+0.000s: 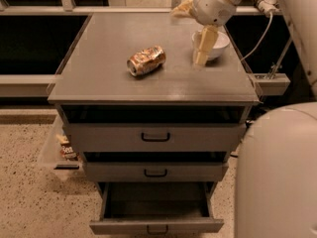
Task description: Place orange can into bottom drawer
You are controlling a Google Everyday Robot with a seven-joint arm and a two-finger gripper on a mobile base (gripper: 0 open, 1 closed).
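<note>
1. Clear bin (53, 150): stands on the floor against the cabinet's left side. It is far left of the gripper and well below it. It holds snack packets.

2. Orange can (146, 61): lies on its side on the cabinet top (99, 81), silver end toward the front left. It is left of the gripper, slightly nearer the cabinet's front edge, and apart from it. Nothing touches the can.

3. Top drawer (114, 137) and middle drawer (114, 172): below the gripper, under the cabinet top. Both fronts sit a little way out, each with a dark gap above it.

4. Bottom drawer (193, 226): pulled out well beyond the two drawers above, at the foot of the cabinet. It is well below the gripper. Its dark interior shows.

5. Gripper (187, 36): hangs over the right rear part of the cabinet top. The fingers are spread wide, one pointing left and one pointing down toward the surface. It holds nothing.

6. White bowl (221, 42): stands on the cabinet top just right of the gripper. The lower finger partly covers it.

7. White cable (258, 28): runs down to the right of the gripper, beyond the bowl.

8. Robot body (277, 177): large white housing, lower right, well apart from the gripper.
</note>
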